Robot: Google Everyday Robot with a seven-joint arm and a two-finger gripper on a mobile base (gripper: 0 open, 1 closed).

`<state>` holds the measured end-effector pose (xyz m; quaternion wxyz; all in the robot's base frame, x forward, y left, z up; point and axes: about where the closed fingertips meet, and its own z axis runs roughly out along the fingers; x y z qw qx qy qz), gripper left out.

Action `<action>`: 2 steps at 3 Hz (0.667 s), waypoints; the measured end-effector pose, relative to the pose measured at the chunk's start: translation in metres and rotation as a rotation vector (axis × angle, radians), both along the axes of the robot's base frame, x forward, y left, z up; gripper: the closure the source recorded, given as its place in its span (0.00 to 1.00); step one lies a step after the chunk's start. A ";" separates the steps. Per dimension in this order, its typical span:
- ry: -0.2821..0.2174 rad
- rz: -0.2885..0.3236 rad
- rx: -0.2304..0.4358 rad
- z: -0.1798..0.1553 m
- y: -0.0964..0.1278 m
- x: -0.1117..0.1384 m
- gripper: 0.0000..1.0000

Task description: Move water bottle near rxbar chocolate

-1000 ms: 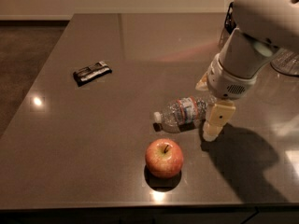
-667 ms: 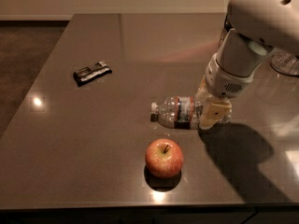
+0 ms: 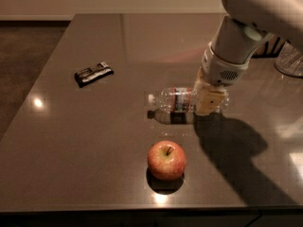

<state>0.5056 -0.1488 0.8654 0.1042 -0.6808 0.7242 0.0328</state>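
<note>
One apple (image 3: 166,160) on table (image 3: 94,141) near front edge, just in front of bottle (image 3: 177,98), off to the side of the line from bottle to snack bar (image 3: 93,74). One bottle, lying sideways mid-table, white cap pointing left, base end pinched by end effector (image 3: 209,102), right of centre. Bottle contents: cannot tell. One snack bar, flat, at left, well apart from bottle.

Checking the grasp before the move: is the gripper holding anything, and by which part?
The gripper holds the water bottle by its bottom end; the bottle is sideways, white cap pointing away from the gripper.
</note>
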 end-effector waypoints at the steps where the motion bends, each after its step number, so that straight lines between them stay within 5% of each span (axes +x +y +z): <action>1: -0.026 0.025 0.010 0.016 0.021 0.018 1.00; 2: -0.031 0.051 0.032 0.024 0.049 0.041 1.00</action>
